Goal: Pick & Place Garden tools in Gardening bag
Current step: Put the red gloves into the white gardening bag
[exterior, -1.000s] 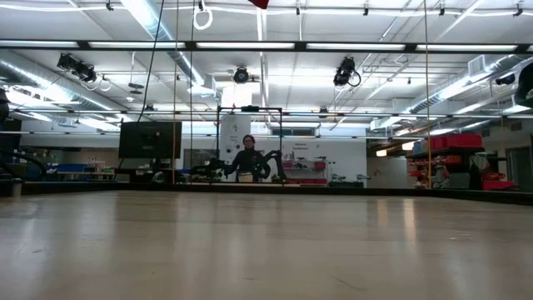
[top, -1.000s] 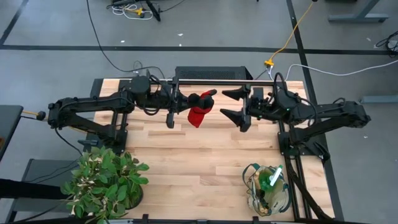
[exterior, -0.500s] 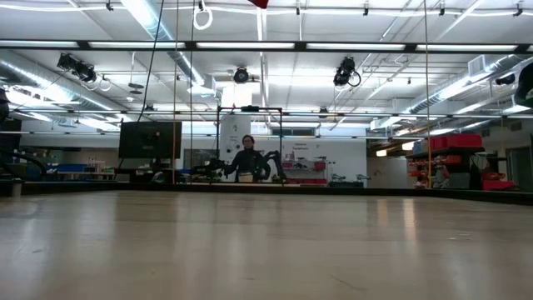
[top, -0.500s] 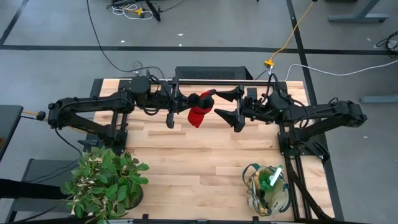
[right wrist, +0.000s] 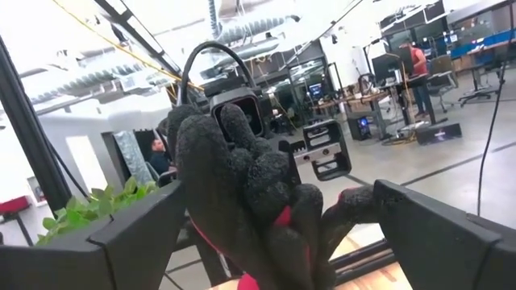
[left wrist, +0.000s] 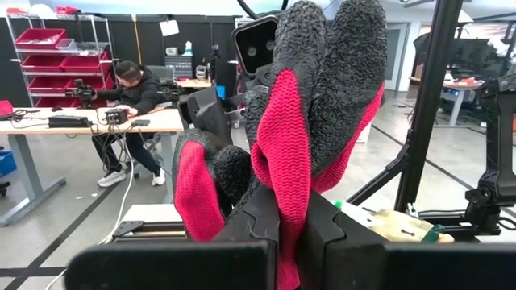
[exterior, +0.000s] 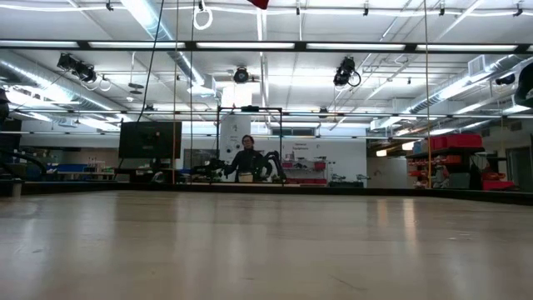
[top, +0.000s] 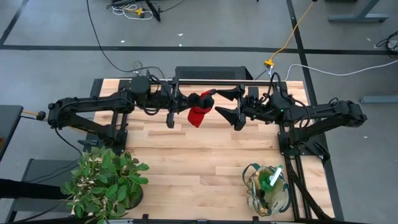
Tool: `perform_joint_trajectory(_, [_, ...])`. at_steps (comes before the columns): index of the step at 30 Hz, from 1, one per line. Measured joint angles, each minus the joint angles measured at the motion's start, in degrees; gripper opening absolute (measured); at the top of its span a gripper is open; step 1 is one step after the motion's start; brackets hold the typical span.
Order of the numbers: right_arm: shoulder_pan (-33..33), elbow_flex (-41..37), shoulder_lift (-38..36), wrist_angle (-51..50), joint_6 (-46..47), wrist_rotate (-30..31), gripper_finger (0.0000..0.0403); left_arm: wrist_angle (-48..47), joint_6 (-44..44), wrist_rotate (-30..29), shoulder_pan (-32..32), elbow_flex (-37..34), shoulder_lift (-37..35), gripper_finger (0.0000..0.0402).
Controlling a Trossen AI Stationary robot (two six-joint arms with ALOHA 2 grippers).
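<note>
One red glove [top: 199, 111], one gardening bag [top: 268, 189], one potted plant [top: 104, 182].

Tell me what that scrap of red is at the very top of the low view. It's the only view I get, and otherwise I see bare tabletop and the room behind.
Observer: It's a red glove with dark fingers, held up above the table by the left claw, which is shut on it.
Operator: Is the other arm doing anything?
Observer: The right claw is open, with its fingertips just at the near edge of the glove.
Operator: Where would the glove go?
Observer: Probably the gardening bag, which stands at a table corner on the right arm's side, with a green-and-white item in it.
</note>
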Motion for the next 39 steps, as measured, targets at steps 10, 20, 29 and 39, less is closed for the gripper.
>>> perform_joint_trajectory(10, [0.0, 0.0, 0.0, -0.3, 1.2, 1.2, 0.0400, 0.0, -1.4, -0.1, 0.0, 0.0, 0.0, 0.0015])
perform_joint_trajectory(20, [0.0, 0.0, 0.0, -1.8, 5.3, 5.4, 0.0400, 0.0, -1.5, -0.1, 0.0, 0.0, 0.0, 0.0015])
perform_joint_trajectory(29, [0.0, 0.0, 0.0, -3.2, 2.6, -1.7, 0.0400, 0.0, -2.5, -0.1, 0.0, 0.0, 0.0, 0.0015])
perform_joint_trajectory(39, [0.0, 0.0, 1.8, -5.6, 2.0, -2.0, 0.0400, 0.0, -2.6, 0.7, 0.0, 0.0, 0.0, 0.0015])
